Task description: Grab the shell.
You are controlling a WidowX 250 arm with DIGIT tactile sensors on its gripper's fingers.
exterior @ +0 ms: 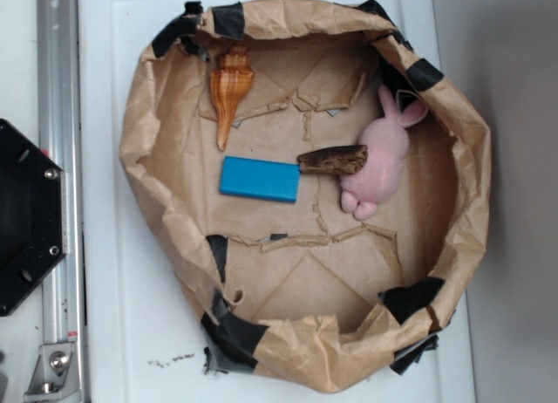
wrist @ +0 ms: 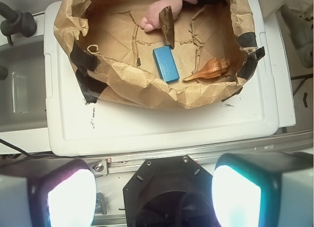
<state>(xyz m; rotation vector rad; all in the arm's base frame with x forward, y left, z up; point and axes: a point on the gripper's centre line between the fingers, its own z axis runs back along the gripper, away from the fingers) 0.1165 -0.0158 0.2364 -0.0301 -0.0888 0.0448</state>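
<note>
The shell (exterior: 229,91), glossy orange-tan with brown stripes, lies inside the brown paper-lined basin (exterior: 148,115) near its upper left wall, point toward the middle. From the wrist it shows as the shell (wrist: 211,70) by the basin's near right wall. My gripper (wrist: 153,195) hangs high over the robot's black base, well outside the basin and far from the shell. It is open, its two bright fingertips (wrist: 235,197) wide apart with nothing between them. The gripper does not show in the exterior view.
A blue block (exterior: 260,178), a dark brown mottled piece (exterior: 333,160) and a pink plush rabbit (exterior: 379,154) lie in the basin. The basin sits on a white tray (exterior: 105,246). The black robot base (exterior: 26,215) and a metal rail (exterior: 59,115) are at the left.
</note>
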